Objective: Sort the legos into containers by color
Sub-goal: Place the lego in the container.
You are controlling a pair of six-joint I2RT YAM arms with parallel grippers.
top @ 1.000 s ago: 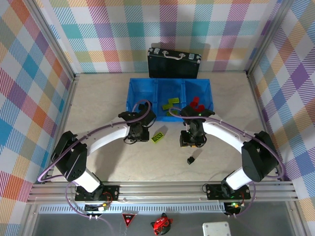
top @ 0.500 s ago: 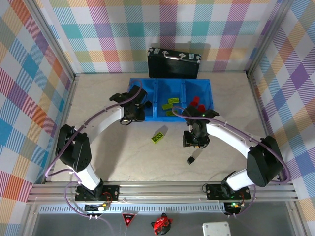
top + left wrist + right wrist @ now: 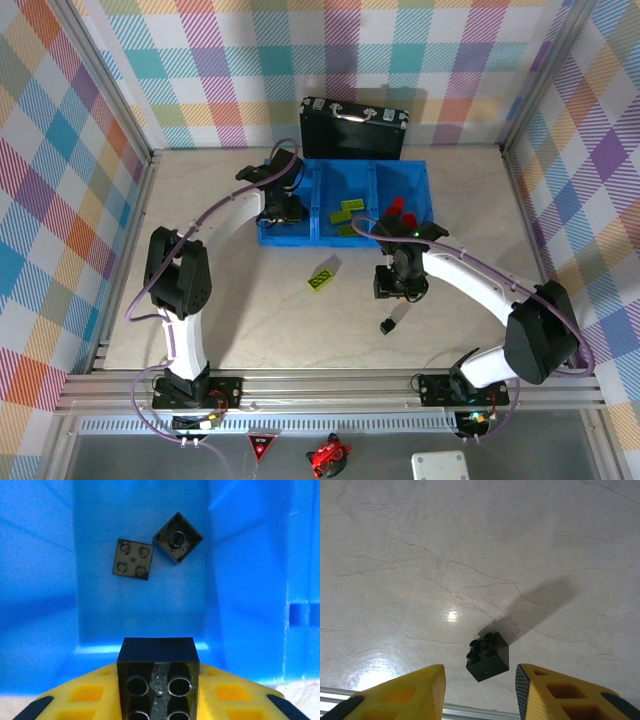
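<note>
Drop step in hand, by the look of it: clamped shut on a black cube [image 3: 157,667] with the left gripper [image 3: 157,692], hanging over the left compartment [image 3: 100,610] of the blue bin [image 3: 300,237]. Best to carry slightly further in past the near wall before letting go, since the left wrist view puts the cube close to that wall, risking a bounce back out. Lower somewhat, keep level, open the jaws cleanly, then lift straight up without brushing the sides. Aim for bare floor, short of the two black cubes [image 3: 133,559] already lying toward the far wall, nearly touching at a corner. Right colour for this compartment, judging by lime-green bricks [image 3: 347,210] in the middle one and red bricks [image 3: 397,210] in the right one. Over on the other side: right gripper [image 3: 479,687] with jaws apart and gripping nothing, poised above the desk [image 3: 395,555], with a loose black cube [image 3: 488,657] on the surface, just ahead of the fingertips and roughly centred on the gap between them. Probably only a short descent away from a grasp. Also left to sort: one lime-green brick [image 3: 321,279] on the desk between the two arms, near the front of the bin, apart from both grippers.
</note>
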